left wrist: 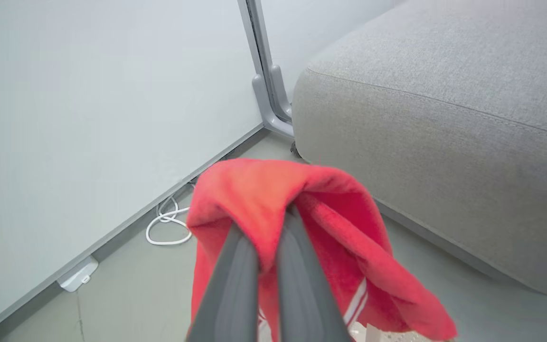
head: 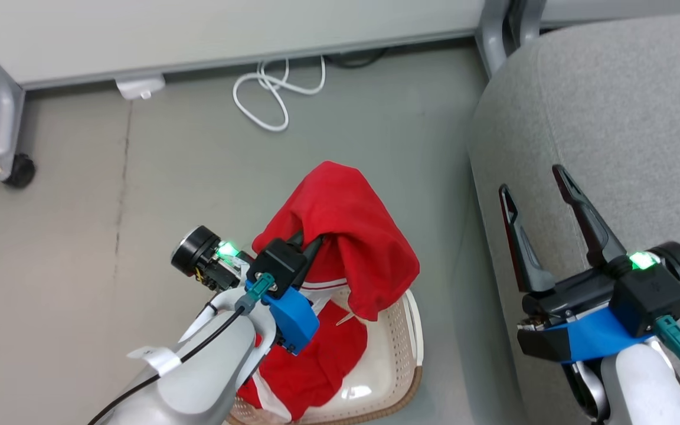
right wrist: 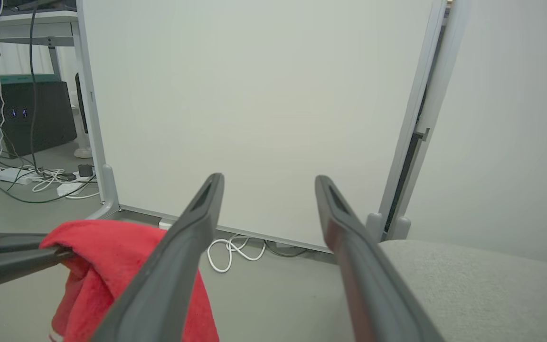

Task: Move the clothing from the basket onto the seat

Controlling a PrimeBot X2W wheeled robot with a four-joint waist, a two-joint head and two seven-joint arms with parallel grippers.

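While the raised garment (head: 346,230) hangs bunched over the basket (head: 402,354), with the second garment (head: 322,360) lying crumpled inside, the seat (head: 611,118) lies to the robot's right of both, across a bare strip of floor (head: 446,177). The red cloth drapes over the tips of the left end effector (head: 307,245), whose fingers are pressed together on a fold of it. Its longest flap falls down and to the right toward the basket's far rim, and whether the hem is clear of that rim cannot be told. In the left wrist view the grey cushion rises ahead and to the right of the pinched fold, its top edge higher than the cloth. The carry therefore probably needs a sideways sweep to the right along with more height, so the trailing flap passes over the cushion's rounded edge. The right end effector (head: 532,183) is the nearer to the seat, hovering at its front edge with fingers spread and nothing between them, but the left arm holds the load.
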